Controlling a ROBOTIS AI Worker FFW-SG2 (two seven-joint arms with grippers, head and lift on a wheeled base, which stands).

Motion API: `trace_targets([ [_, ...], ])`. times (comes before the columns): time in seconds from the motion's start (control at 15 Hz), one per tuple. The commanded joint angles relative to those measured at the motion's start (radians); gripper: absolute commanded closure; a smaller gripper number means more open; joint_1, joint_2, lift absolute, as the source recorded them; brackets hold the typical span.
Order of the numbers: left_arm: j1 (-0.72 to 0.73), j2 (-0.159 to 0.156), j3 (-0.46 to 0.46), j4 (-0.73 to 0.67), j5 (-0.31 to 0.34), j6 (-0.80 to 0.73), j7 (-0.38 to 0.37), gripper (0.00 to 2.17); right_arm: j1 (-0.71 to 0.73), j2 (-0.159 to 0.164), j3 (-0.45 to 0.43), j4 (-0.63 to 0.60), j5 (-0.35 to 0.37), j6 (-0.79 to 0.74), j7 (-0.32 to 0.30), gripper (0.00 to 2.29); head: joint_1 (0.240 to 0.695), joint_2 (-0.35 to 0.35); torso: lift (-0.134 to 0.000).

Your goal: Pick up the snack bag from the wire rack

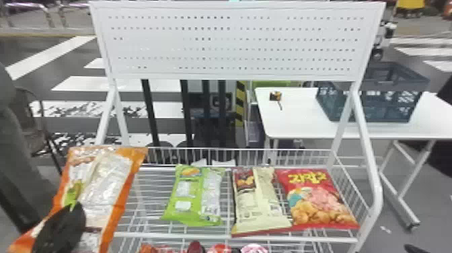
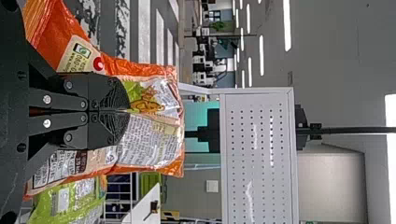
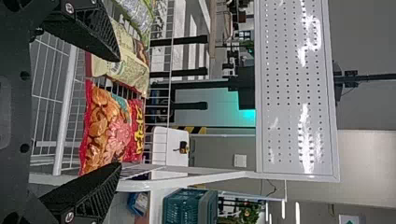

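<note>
At the lower left of the head view, my left gripper (image 1: 62, 228) holds an orange snack bag (image 1: 104, 188) in front of the left end of the wire rack (image 1: 235, 238). In the left wrist view the fingers of my left gripper (image 2: 126, 111) are closed together on the bag (image 2: 121, 67), pinching its middle. Lying on the rack's shelf are a green bag (image 1: 188, 198), a cream bag (image 1: 259, 205) and a red bag (image 1: 319, 202). My right gripper (image 3: 119, 112) stands open with the red bag (image 3: 109, 130) beyond the gap between its fingers.
A white perforated panel (image 1: 235, 43) rises above the shelf. Behind on the right, a white table (image 1: 296, 124) carries a dark crate (image 1: 370, 107). More packs (image 1: 222, 249) sit on a lower shelf. White posts (image 1: 368, 144) flank the rack.
</note>
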Motion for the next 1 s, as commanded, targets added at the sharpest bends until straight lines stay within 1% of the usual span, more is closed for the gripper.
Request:
trace_targets([
  [0.0, 0.000, 0.000, -0.001, 0.000, 0.000, -0.001, 0.002, 1.67, 0.003, 0.001, 0.000, -0.002, 0.000, 0.000, 0.000, 0.10, 0.499, 0.000, 0.000],
  [0.53, 0.002, 0.005, -0.001, -0.002, 0.000, -0.001, 0.002, 1.67, 0.004, 0.001, 0.002, -0.005, -0.001, 0.003, 0.000, 0.10, 0.499, 0.000, 0.000],
  [0.67, 0.002, 0.005, -0.003, 0.000, 0.000, -0.001, 0.000, 1.67, -0.033, 0.001, 0.020, 0.015, -0.004, 0.046, -0.011, 0.10, 0.499, 0.000, 0.000],
  [0.73, 0.000, 0.005, -0.003, -0.002, 0.000, -0.001, 0.000, 1.67, -0.079, 0.001, 0.038, 0.046, 0.003, 0.074, -0.018, 0.10, 0.499, 0.000, 0.000],
  [0.8, 0.000, 0.005, -0.005, 0.000, 0.000, -0.001, 0.000, 1.67, -0.154, 0.001, 0.055, 0.106, 0.008, 0.110, -0.026, 0.10, 0.499, 0.000, 0.000],
  [0.87, -0.002, 0.005, -0.006, 0.000, 0.000, 0.002, 0.000, 1.67, -0.238, 0.001, 0.067, 0.162, 0.014, 0.206, -0.035, 0.10, 0.499, 0.000, 0.000],
  [0.93, -0.002, 0.005, -0.009, 0.000, -0.004, 0.002, 0.000, 1.67, -0.303, 0.001, 0.087, 0.208, 0.046, 0.227, -0.055, 0.10, 0.499, 0.000, 0.000],
])
